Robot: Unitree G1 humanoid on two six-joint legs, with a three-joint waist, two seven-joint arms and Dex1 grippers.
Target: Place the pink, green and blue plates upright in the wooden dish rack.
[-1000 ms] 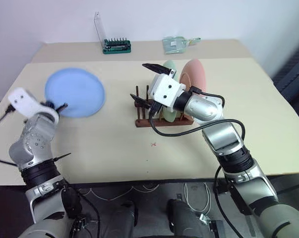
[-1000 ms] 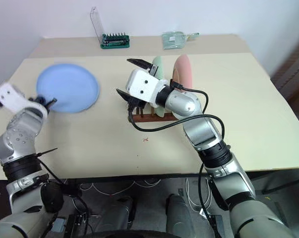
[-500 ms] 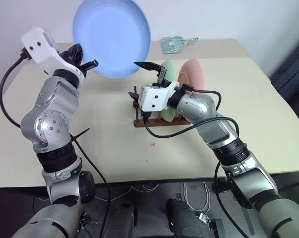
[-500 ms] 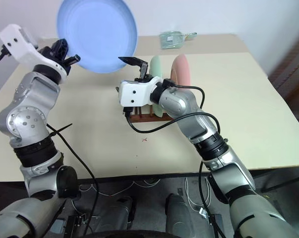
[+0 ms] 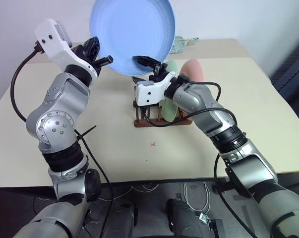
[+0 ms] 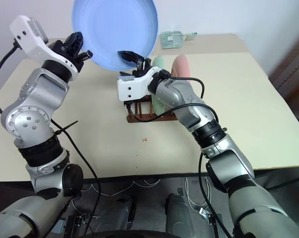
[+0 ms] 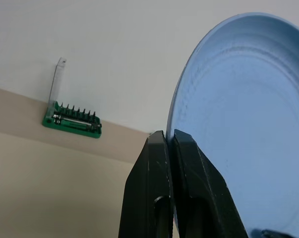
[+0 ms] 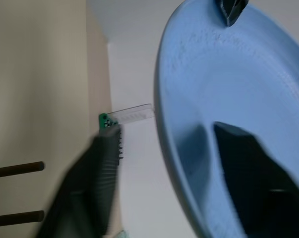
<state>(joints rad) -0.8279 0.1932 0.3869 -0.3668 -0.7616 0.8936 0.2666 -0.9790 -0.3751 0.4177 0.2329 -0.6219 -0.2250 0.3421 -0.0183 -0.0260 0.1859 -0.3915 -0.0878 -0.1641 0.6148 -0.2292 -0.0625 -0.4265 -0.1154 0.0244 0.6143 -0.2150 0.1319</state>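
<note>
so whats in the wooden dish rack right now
The green plate and pink plate stand upright in the wooden dish rack. The right arm covers their lower parts and some pegs.

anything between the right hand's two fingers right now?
Yes: the blue plate's lower rim sits between the right hand's fingers, seen in the right wrist view.

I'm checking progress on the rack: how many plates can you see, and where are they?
3. The green plate and pink plate stand in the wooden dish rack; the blue plate is held up above it.
</note>
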